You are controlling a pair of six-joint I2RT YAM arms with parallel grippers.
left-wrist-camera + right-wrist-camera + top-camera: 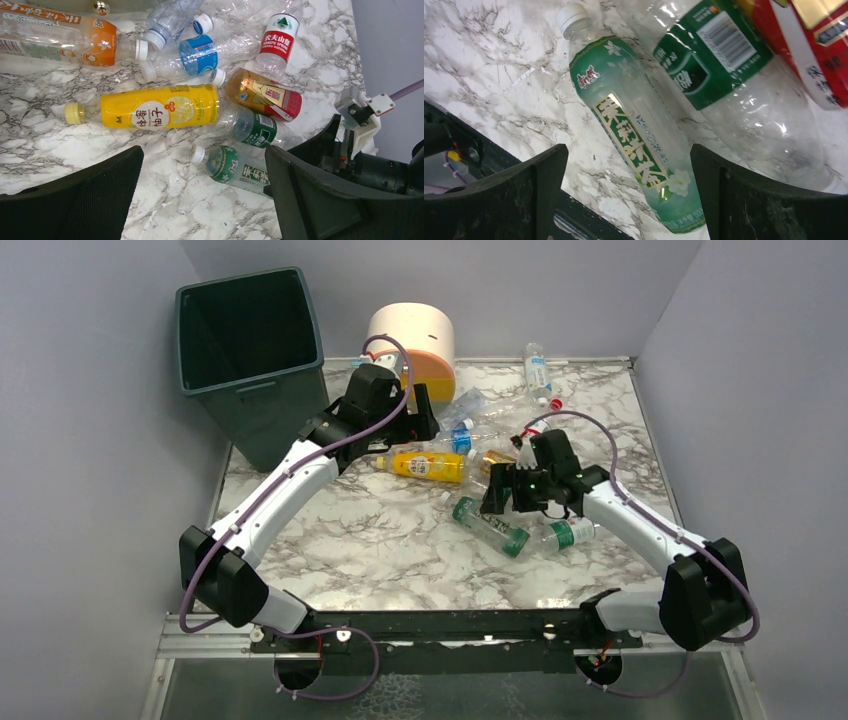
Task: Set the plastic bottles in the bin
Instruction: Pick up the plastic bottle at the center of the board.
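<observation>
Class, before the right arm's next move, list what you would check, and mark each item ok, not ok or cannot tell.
1. Right jaws open: ok.
2. Green tea bottle framed between them: ok.
3. That bottle clear of the dark-green-labelled bottle beside it: cannot tell.
4. Bin upright, mouth open: ok.
5. Left jaws open and empty: ok.

Grey veins run through the white marble-patterned tabletop (350, 550). The tall dark green-grey plastic bin (275, 425) at eleven o'clock is plain. The yellow plastic bottle (160, 106) (pale yellow cap) bears a white roundel.
</observation>
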